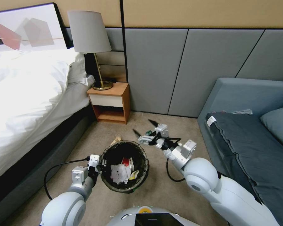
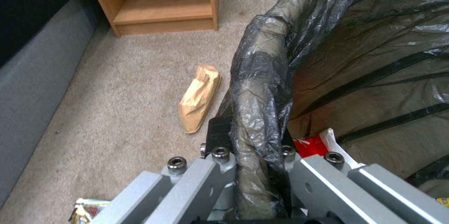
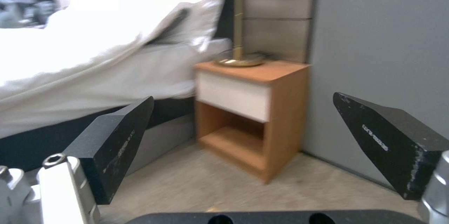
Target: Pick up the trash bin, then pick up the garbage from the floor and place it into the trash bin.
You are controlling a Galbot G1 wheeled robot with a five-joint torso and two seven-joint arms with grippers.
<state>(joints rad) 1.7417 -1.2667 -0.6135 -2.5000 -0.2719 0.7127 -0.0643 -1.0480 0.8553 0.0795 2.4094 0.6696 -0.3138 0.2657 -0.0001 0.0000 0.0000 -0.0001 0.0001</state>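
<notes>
Left gripper (image 1: 101, 164) is held low, jaws clamped together. Right gripper (image 1: 145, 128) reaches forward, jaws spread wide apart.

Trash bin (image 1: 111, 183): white shell barely visible, dark brown-black crinkled bag over rim. Inside: garbage (image 1: 122, 171), white wads with dark specks, red wrapper, yellow scrap at 3 o'clock of pile. Tan paper scrap (image 2: 200, 97) on beige carpet (image 1: 154, 194), at 11 o'clock of bin. My left gripper (image 1: 101, 163): silver-grey, black pads. My right gripper (image 1: 144, 127): black fingers, white-silver body. Nightstand (image 1: 111, 102): orange wood, white drawer. Sofa (image 1: 242, 94): blue-grey.
</notes>
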